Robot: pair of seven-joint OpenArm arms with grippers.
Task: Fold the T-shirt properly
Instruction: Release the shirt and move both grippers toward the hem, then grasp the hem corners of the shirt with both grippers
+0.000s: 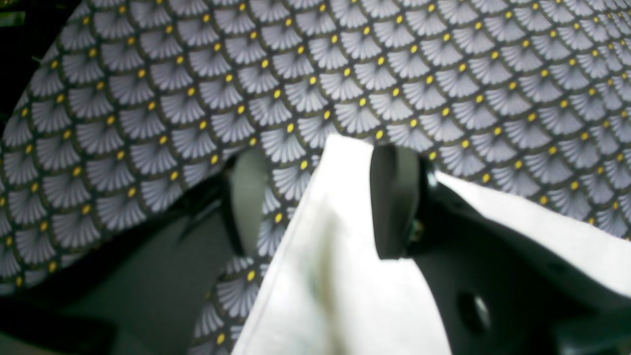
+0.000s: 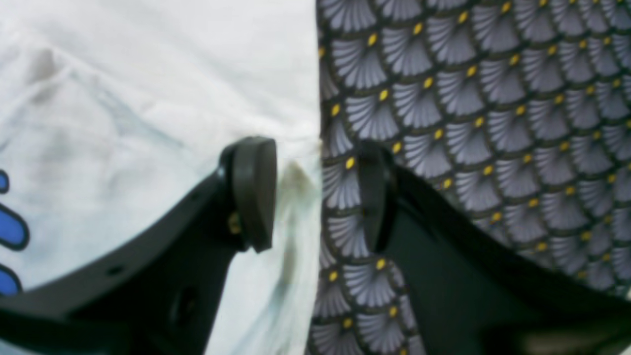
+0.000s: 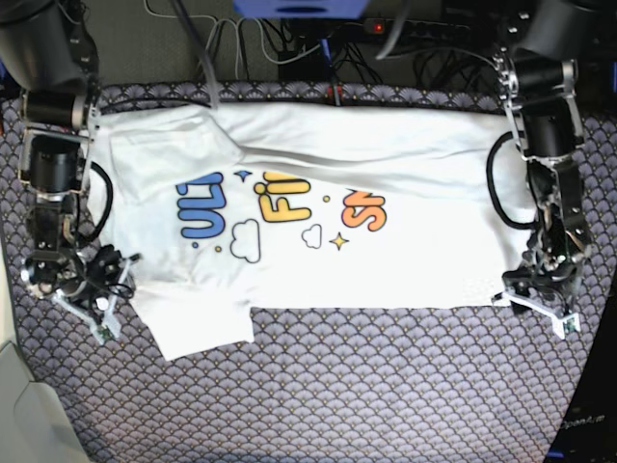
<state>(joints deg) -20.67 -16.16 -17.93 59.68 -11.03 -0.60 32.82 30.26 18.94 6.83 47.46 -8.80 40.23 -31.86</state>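
Between both sets of spread, open black jaws lies an edge of the white printed cotton T-shirt (image 3: 318, 227), flat mid-frame on the fan-patterned grey desk (image 3: 386, 386).

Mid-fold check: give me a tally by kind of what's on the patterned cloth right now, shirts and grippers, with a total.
White short-sleeved T-shirt with blue, yellow and orange print: 1
Black robot grippers, jaws apart at the shirt's edges: 2 (left gripper, right gripper)
Grey fan-patterned tablecloth with yellow dots underneath: 1
Total: 4
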